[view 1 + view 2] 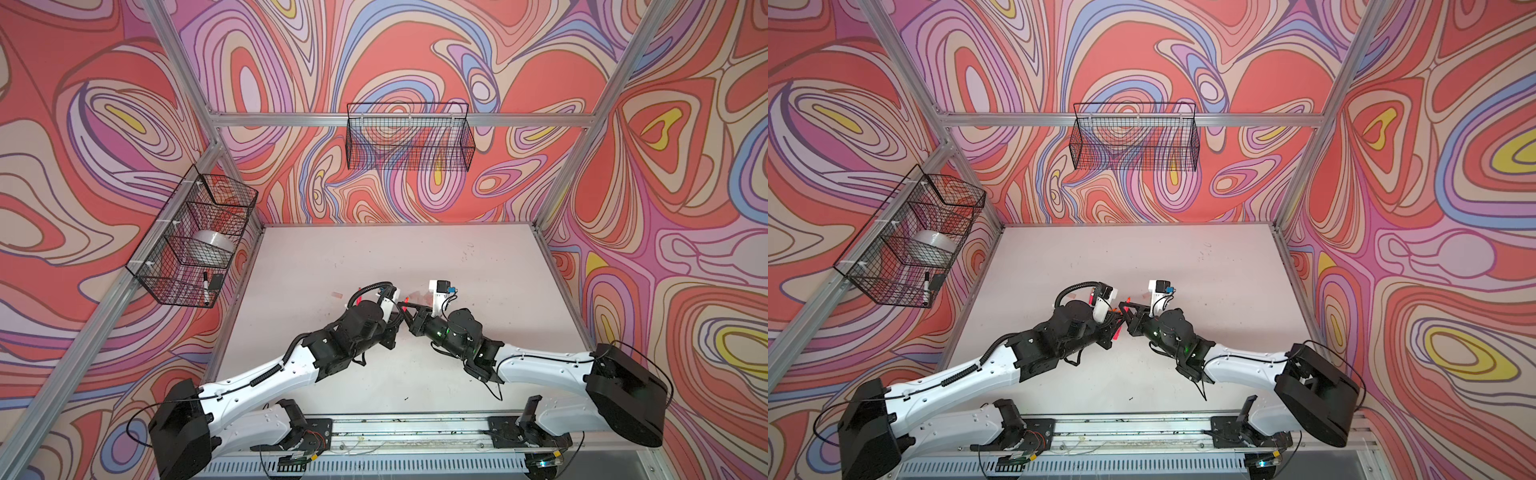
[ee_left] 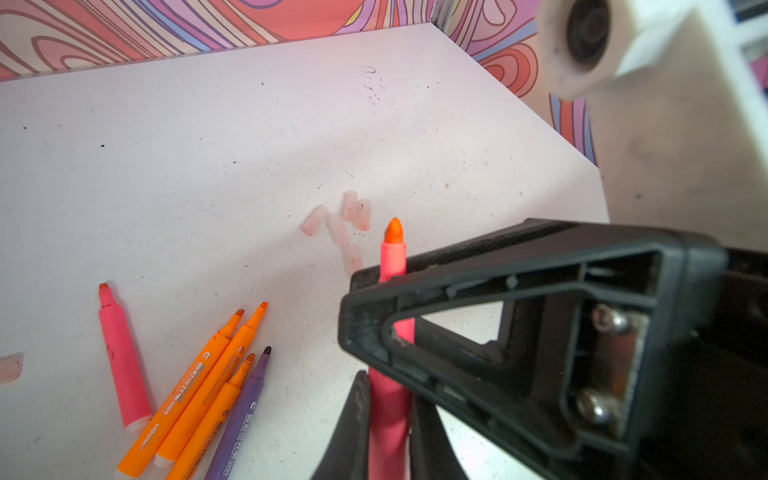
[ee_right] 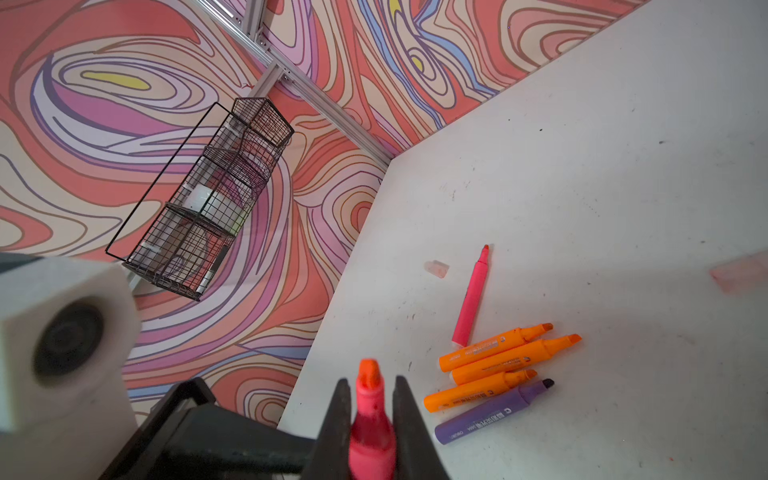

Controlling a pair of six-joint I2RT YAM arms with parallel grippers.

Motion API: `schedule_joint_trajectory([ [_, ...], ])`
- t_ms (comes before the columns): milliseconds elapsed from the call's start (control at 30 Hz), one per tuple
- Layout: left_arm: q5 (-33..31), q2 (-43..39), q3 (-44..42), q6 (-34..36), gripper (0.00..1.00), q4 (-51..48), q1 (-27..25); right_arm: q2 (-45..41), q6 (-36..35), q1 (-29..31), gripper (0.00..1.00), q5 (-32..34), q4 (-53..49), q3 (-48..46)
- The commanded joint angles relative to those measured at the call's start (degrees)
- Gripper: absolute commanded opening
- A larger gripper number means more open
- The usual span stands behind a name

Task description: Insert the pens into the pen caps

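Note:
A pink-red pen (image 2: 392, 257) with a bare orange tip is held off the table by both grippers. My left gripper (image 2: 388, 382) is shut on its barrel. My right gripper (image 3: 370, 390) is shut on the same pen (image 3: 370, 411) just behind the tip. In both top views the two grippers meet at mid-table (image 1: 401, 316) (image 1: 1120, 318). On the table lie another pink-red pen (image 3: 471, 299), three orange pens (image 3: 498, 347) and a purple pen (image 3: 494, 411). Several pen caps (image 2: 338, 228) lie bunched beyond the held tip, and a single cap (image 3: 436, 268) lies apart.
A wire basket (image 1: 195, 237) on the left wall holds a tape roll and a black-and-white marker (image 1: 205, 286). Another wire basket (image 1: 409, 137) hangs on the back wall. Aluminium frame posts stand at the corners of the white table (image 1: 478, 374).

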Motion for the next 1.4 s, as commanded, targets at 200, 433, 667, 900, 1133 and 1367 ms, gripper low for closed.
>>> schedule_joint_trajectory([
  [200, 6.84, -1.67, -0.66, 1.31, 1.0, 3.39, 0.29, -1.31, -1.75, 3.84, 0.0, 1.34, 0.46, 1.94],
  [433, 4.65, -4.29, -4.29, 0.64, 0.95, 6.78, 0.25, -2.0, -2.48, 5.44, 0.0, 2.91, 0.3, 1.62],
  [667, 9.07, -1.83, -1.23, 2.45, 0.39, 5.0, 0.24, -1.8, -2.75, 5.93, 0.0, 3.03, -0.63, 2.21],
  [900, 8.32, 0.3, 0.32, 2.97, 0.22, 4.67, 0.29, -2.28, -2.95, 6.26, 0.0, 3.3, -1.93, 2.59],
  [1133, 7.33, -0.23, 0.71, 3.7, 0.23, 3.86, 0.25, -1.95, -3.04, 6.49, 0.0, 3.97, -3.05, 2.92],
  [1367, 7.17, -2.06, -0.37, 3.37, 0.29, 4.91, 0.25, -2.26, -2.6, 7.04, 0.0, 4.28, -2.66, 2.07],
])
